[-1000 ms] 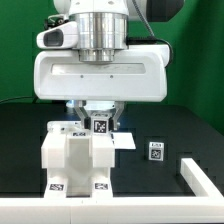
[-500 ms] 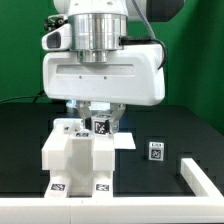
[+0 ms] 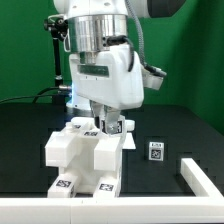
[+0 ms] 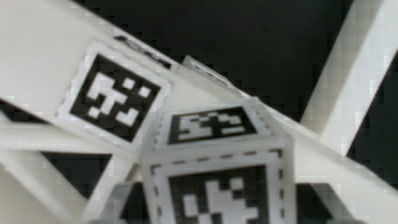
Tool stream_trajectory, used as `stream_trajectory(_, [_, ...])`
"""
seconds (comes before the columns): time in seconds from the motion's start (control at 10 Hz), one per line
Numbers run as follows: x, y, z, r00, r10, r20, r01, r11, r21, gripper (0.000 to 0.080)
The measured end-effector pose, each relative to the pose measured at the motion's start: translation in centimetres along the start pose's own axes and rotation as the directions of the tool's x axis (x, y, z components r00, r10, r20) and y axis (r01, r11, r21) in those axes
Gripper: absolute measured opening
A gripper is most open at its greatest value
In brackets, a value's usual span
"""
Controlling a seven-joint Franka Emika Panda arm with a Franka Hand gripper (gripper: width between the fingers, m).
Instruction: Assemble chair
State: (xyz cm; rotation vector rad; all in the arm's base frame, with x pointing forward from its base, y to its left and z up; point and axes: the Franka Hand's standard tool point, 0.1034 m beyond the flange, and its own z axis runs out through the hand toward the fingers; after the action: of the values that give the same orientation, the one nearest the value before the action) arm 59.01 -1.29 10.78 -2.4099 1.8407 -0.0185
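Observation:
The chair (image 3: 80, 158) stands at the table's front, a chunky white block assembly with square tags on its lower faces. My gripper (image 3: 108, 127) hangs straight down over its rear top, and its fingers are closed on a small tagged white piece (image 3: 111, 126) that sits on the assembly. In the wrist view that tagged piece (image 4: 214, 190) fills the near edge, with two more tagged white faces (image 4: 116, 90) (image 4: 217, 122) and slanted white bars beyond it. My fingers show at the bottom corners of that view.
A small tagged white block (image 3: 155, 151) lies apart on the black table toward the exterior view's right. The white L-shaped border rail (image 3: 200, 182) runs along the front right corner. A green backdrop stands behind.
The hand has turned about its vertical axis, from broadside to nearly edge-on, while keeping its hold. The chair assembly has swung slightly with it.

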Motion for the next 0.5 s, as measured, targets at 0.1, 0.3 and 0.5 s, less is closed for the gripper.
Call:
stream_trajectory(0.1, [0.02, 0.06, 0.0, 0.999, 0.047, 0.003, -0.047, 0.999, -0.005, 0.0282])
stream_trajectory(0.3, [0.63, 0.26, -0.05, 0.993, 0.119, 0.014, -0.119, 0.993, -0.02, 0.0282])
stream_trajectory(0.5, [0.8, 0.27, -0.19, 0.978, 0.207, 0.023, -0.206, 0.978, -0.031, 0.0282])
